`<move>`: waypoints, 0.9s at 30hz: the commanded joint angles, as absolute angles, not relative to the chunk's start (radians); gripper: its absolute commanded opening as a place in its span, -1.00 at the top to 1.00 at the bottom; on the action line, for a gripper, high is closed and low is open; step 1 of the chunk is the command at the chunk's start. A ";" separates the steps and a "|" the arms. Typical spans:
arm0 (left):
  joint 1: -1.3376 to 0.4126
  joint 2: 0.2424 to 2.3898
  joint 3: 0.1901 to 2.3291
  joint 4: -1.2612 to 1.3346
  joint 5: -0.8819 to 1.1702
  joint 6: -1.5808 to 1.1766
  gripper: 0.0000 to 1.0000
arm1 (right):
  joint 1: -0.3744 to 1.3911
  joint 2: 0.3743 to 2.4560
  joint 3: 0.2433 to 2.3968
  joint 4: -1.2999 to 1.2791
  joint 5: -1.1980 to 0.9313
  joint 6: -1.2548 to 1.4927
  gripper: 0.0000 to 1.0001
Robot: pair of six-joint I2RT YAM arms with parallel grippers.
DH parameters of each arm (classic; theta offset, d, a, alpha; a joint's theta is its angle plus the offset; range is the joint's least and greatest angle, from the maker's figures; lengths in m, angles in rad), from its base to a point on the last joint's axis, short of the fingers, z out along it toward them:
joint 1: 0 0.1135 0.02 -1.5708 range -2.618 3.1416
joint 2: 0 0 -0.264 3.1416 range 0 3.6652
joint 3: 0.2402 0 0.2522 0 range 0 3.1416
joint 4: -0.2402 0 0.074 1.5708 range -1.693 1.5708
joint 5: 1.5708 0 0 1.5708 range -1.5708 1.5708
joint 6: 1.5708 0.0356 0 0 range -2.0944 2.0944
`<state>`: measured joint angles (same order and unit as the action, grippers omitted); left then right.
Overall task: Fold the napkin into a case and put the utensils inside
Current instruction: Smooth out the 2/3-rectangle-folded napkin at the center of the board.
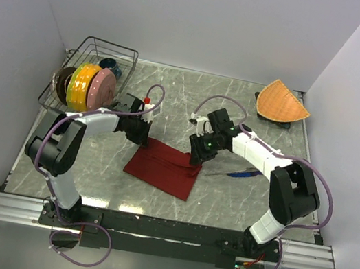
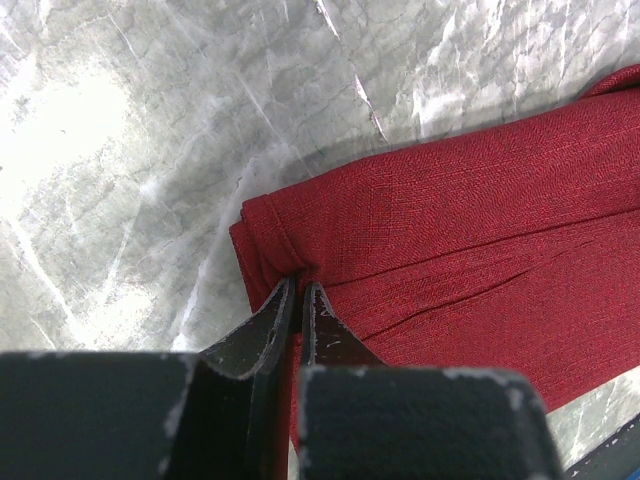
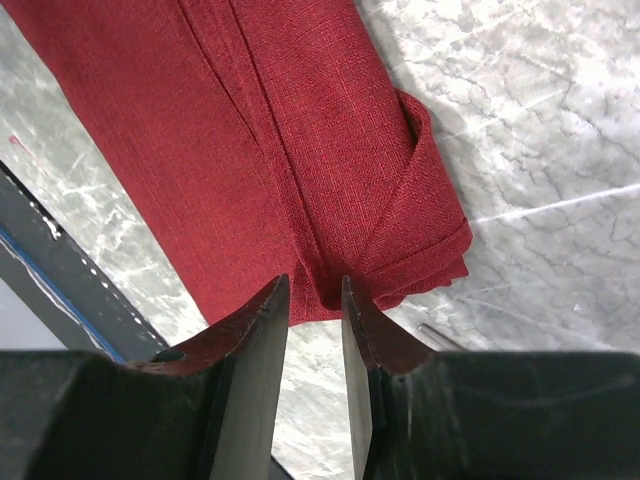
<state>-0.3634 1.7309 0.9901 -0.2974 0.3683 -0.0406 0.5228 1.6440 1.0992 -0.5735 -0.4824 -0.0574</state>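
The napkin [image 1: 163, 168] lies folded on the bench [image 1: 224, 198]; the left hand [image 2: 298, 287] pinches its folded edge, the right hand [image 3: 312, 285] stands slightly open at another edge.

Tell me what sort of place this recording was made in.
Probably a lab test cell dressed as a dining table: plain white walls box in a grey marble-patterned tabletop, with an aluminium rail at its near edge and a black wire dish rack holding coloured plates.
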 commanded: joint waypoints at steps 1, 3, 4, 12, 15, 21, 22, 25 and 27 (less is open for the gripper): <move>-0.368 1.720 0.959 -0.319 0.345 -0.029 0.99 | 0.508 1.597 1.109 -0.568 -0.453 0.027 0.29; -0.368 1.720 0.960 -0.321 0.345 -0.029 0.98 | 0.486 1.591 1.111 -0.561 -0.433 0.057 0.26; -0.368 1.720 0.960 -0.321 0.345 -0.028 0.98 | 0.482 1.589 1.114 -0.563 -0.430 0.064 0.26; -0.368 1.723 0.959 -0.321 0.348 -0.023 0.98 | 0.459 1.580 1.112 -0.554 -0.397 0.156 0.21; -0.368 1.717 0.954 -0.318 0.350 -0.021 0.98 | 0.457 1.588 1.106 -0.552 -0.400 0.173 0.19; -0.368 1.715 0.953 -0.318 0.353 -0.017 0.98 | 0.454 1.617 1.129 -0.571 -0.403 0.201 0.09; -0.368 1.715 0.956 -0.319 0.354 -0.017 0.98 | 0.454 1.617 1.135 -0.574 -0.402 0.202 0.07; -0.368 1.718 0.953 -0.318 0.356 -0.017 0.98 | 0.451 1.595 1.160 -0.575 -0.426 0.204 0.03; -0.368 1.720 0.953 -0.318 0.356 -0.017 0.98 | 0.451 1.580 1.169 -0.575 -0.429 0.213 0.05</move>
